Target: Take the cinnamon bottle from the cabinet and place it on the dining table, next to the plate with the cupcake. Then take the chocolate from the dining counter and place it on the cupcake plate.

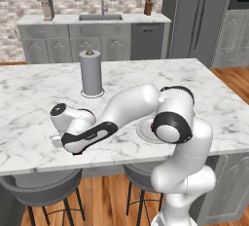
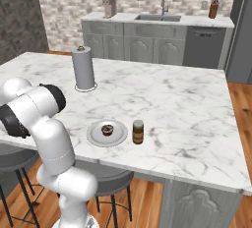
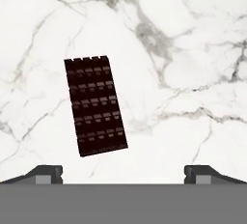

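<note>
1. Entering the second step: the cinnamon bottle [image 2: 138, 131] already stands upright on the bench [image 2: 187, 109], just beside the plate [image 2: 94, 137] that carries the cupcake [image 2: 107, 130]. Judged done: the bottle placement. Outstanding: the chocolate.

2. Chocolate [image 3: 95, 106]: one dark segmented bar, lying flat on the white marble, seen from straight above in the hand view. Its long axis is tilted slightly off the view's vertical, and it sits left of centre between the two tips.

3. Gripper [image 3: 123, 172]: fingers [image 3: 46, 173] spread wide, nothing between them, hovering above the bar and not touching it. In the left base view the hand [image 1: 73, 130] hangs near the front edge of the bench, left of the plate.

4. Next move, as judged: shift toward the bar so it centres between the tips, turn the wrist to match its tilt, descend, and close across the narrow width. The bar is thin and flat, so the tips probably need to reach the marble surface.

5. Edges: the bench's front edge lies close under the hand; stools [image 1: 44, 186] stand below it. A nudged bar could slide on smooth stone.

6. Open room: bare marble surrounds the bar on all sides. The paper towel roll [image 1: 91, 73] stands well apart, farther back. The carry path rightward to the plate looks unobstructed, with the bottle just beyond the plate's far side.
</note>
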### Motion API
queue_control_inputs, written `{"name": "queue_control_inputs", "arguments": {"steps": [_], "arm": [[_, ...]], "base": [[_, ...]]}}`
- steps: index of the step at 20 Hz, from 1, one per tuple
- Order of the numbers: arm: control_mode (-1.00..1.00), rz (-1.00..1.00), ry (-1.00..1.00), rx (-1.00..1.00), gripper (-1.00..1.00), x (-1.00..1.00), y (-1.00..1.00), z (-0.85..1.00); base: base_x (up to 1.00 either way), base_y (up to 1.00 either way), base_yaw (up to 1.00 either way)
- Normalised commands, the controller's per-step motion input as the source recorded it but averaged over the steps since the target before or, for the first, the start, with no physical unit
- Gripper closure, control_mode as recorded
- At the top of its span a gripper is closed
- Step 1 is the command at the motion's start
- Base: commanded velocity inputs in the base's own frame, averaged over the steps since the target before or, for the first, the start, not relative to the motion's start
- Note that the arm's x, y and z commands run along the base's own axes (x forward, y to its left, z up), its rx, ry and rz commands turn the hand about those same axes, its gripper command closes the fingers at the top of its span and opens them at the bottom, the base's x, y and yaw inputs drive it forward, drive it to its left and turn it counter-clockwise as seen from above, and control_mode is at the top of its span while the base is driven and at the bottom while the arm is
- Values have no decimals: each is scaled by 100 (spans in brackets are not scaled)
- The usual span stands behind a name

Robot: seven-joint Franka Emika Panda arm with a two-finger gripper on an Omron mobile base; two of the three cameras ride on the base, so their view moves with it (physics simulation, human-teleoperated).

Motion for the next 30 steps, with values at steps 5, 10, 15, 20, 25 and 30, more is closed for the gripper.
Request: {"name": "queue_control_inputs", "arguments": {"steps": [5,10,15,20,25,30], "arm": [[-100,1,0,0,-100,6,-8,-10],[-100,3,0,0,-100,13,-8,-15],[-100,3,0,0,-100,6,-12,-16],[-100,4,0,0,-100,14,-6,-11],[-100,6,0,0,-100,20,0,-6],[-100,5,0,1,-100,24,0,-6]], "base": [[0,0,0],[0,0,0],[0,0,0],[0,0,0],[0,0,0],[0,0,0]]}}
